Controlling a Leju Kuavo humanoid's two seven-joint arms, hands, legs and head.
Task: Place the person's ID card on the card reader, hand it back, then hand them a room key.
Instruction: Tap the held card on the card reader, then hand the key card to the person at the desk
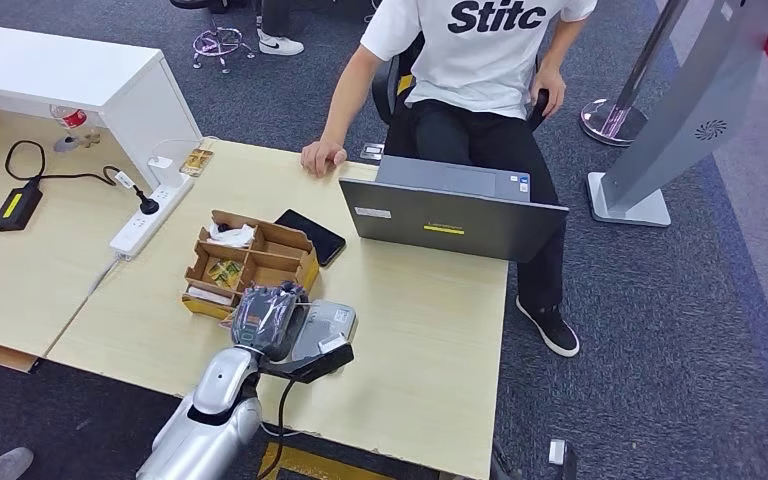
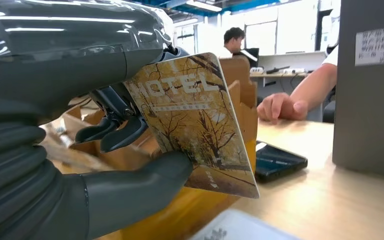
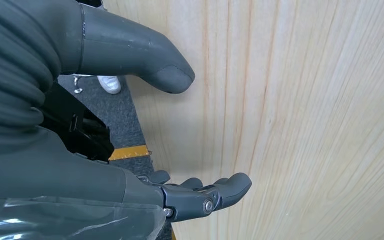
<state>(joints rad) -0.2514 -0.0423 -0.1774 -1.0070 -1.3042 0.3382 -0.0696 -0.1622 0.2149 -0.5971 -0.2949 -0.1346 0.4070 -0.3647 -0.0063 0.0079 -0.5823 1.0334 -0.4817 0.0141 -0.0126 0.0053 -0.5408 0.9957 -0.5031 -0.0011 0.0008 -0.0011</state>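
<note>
At bench 7 o'clock, my left robot hand (image 2: 130, 135) grips the room key (image 2: 195, 125); handover left. Right robot hand (image 3: 170, 135) released, empty.

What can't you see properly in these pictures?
- Room key card: in the head view the left robot hand covers it.
- Small print on that card: too small, left wrist view.
- Card reader: partly hidden under the same hand, head view.
- Cardboard organizer contents: too small, head view.
- Person's face: cut off by the top edge.
</note>
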